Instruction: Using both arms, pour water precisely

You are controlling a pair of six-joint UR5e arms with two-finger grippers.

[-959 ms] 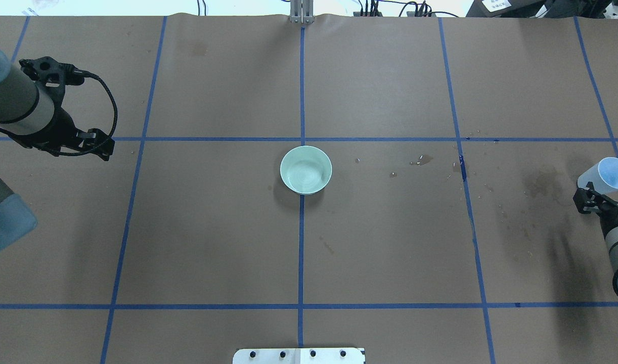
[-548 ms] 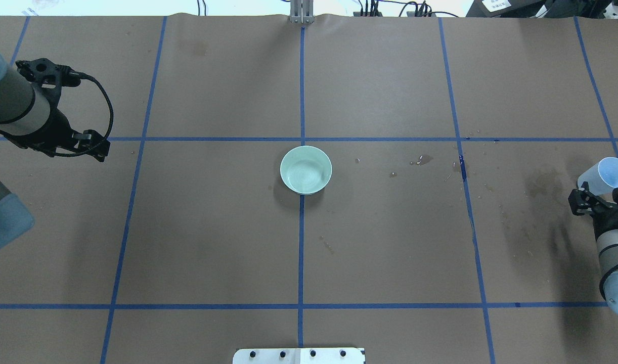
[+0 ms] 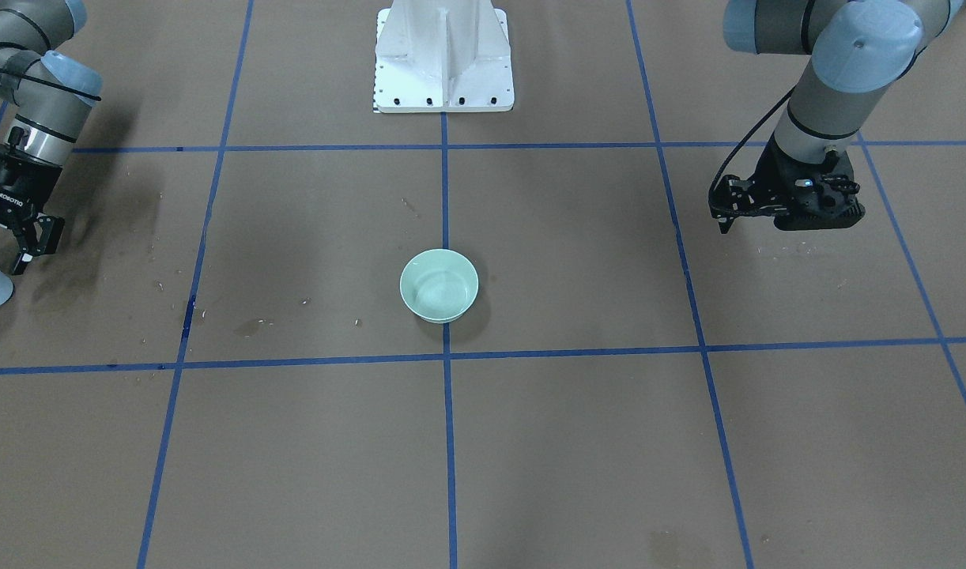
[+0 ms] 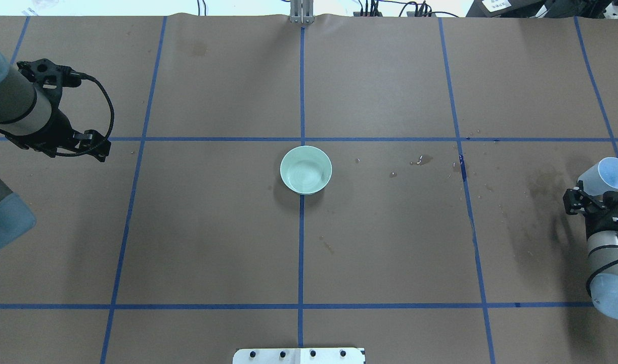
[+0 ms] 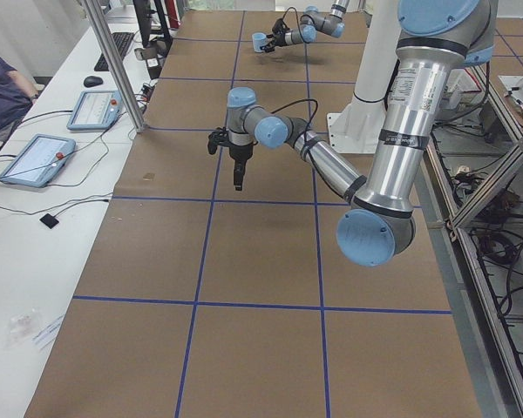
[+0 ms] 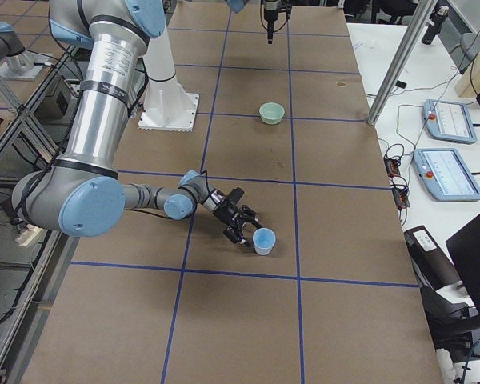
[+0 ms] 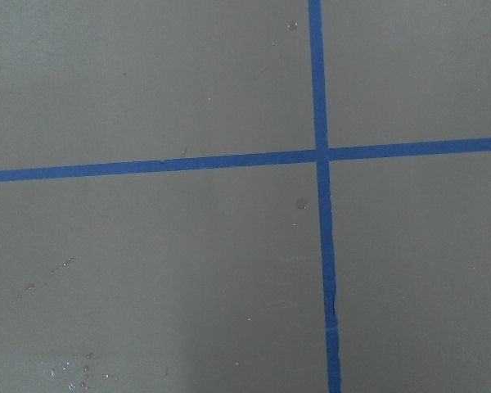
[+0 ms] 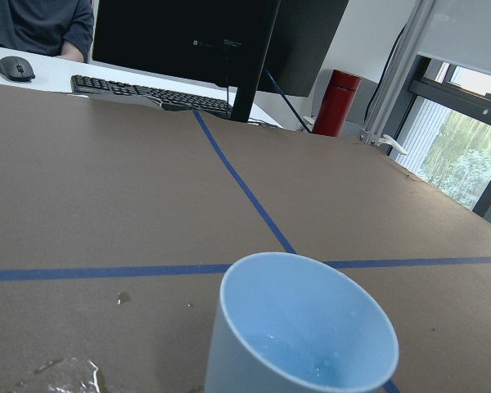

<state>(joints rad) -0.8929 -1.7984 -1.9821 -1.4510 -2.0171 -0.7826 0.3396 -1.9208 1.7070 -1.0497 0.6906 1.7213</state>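
Right hand (image 6: 245, 232), fingers apart, beside cup (image 6: 264, 241)

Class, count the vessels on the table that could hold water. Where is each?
2. A green bowl sits at the centre of the table; a blue cup stands near the robot's right edge. None appears hidden.

over the last second, you'll see the right arm (image 4: 603, 253) has swung its wrist toward the table centre, elbow cap following. its gripper (image 4: 579, 198) has slid sideways by the cup (image 4: 606, 174), further to the centre-facing side. the left gripper (image 4: 97, 146) drew back slightly toward its table end.
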